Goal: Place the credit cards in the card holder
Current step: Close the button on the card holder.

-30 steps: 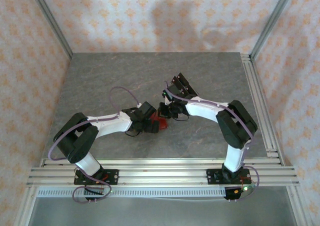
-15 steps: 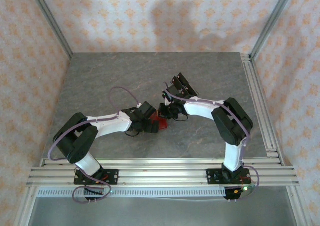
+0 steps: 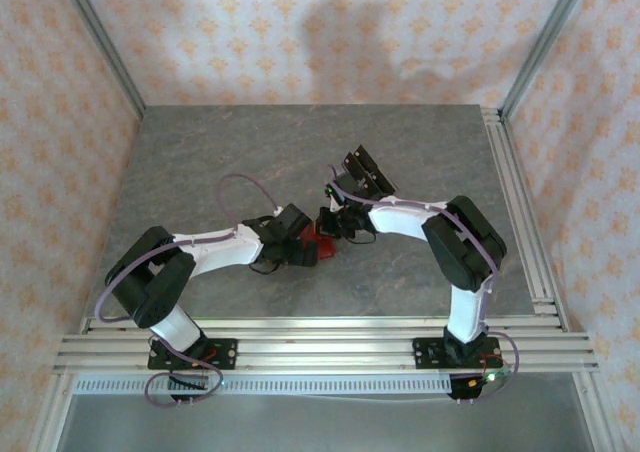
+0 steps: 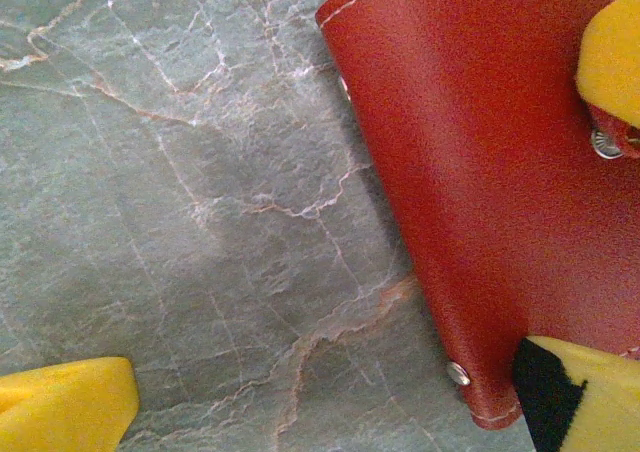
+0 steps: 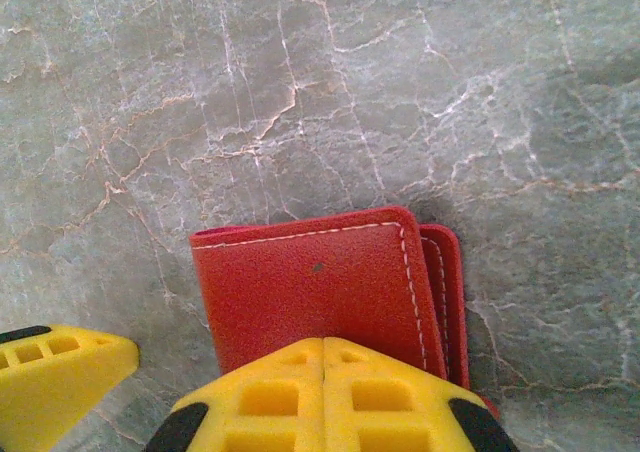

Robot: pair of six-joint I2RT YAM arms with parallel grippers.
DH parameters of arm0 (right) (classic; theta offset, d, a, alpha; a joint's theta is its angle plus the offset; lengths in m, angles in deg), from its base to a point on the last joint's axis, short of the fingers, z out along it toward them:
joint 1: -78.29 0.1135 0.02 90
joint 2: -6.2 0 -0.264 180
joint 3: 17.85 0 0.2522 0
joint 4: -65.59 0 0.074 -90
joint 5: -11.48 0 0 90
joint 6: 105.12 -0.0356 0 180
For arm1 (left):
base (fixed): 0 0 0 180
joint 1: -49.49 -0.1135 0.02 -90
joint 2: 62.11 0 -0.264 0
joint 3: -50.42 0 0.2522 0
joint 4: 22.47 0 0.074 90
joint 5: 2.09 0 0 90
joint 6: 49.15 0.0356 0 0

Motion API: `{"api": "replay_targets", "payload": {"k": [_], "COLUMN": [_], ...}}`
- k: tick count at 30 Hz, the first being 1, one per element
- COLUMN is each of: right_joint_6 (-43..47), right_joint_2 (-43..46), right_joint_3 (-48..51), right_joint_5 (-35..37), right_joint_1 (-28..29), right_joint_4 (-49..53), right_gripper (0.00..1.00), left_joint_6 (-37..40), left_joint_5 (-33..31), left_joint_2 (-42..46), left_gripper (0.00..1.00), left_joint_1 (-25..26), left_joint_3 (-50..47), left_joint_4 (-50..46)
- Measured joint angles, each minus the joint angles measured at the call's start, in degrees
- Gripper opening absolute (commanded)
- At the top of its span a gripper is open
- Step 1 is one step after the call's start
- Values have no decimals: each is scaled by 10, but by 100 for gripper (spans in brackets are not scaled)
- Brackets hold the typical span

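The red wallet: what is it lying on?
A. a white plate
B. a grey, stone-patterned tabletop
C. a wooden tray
B: the red wallet lies flat on a grey tabletop streaked with pale, stone-like veins.

I can read no text, label, brand, number or sign in any of my views; the red card holder [image 5: 310, 292] shows plain leather with pale stitching and no lettering that I can make out; the wallpaper [image 3: 300, 32] behind the bench carries a repeating ornament, not writing.
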Motion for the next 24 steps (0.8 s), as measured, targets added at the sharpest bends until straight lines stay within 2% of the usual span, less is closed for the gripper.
{"api": "replay_targets", "payload": {"k": [17, 24], "right_joint_6": [31, 35], "right_joint_2": [31, 34], "right_joint_3": [58, 73], "right_joint_5": [101, 114], "right_joint_1": [40, 45], "right_joint_4": [-63, -88], "right_gripper": [0, 0], "left_joint_6": [-3, -25], "left_joint_5": [7, 38], "left_joint_2": [23, 68], "left_gripper": [100, 100], "left_joint_1": [-2, -37], "left_joint_3": [-25, -64], "left_joint_4": [25, 54]}}
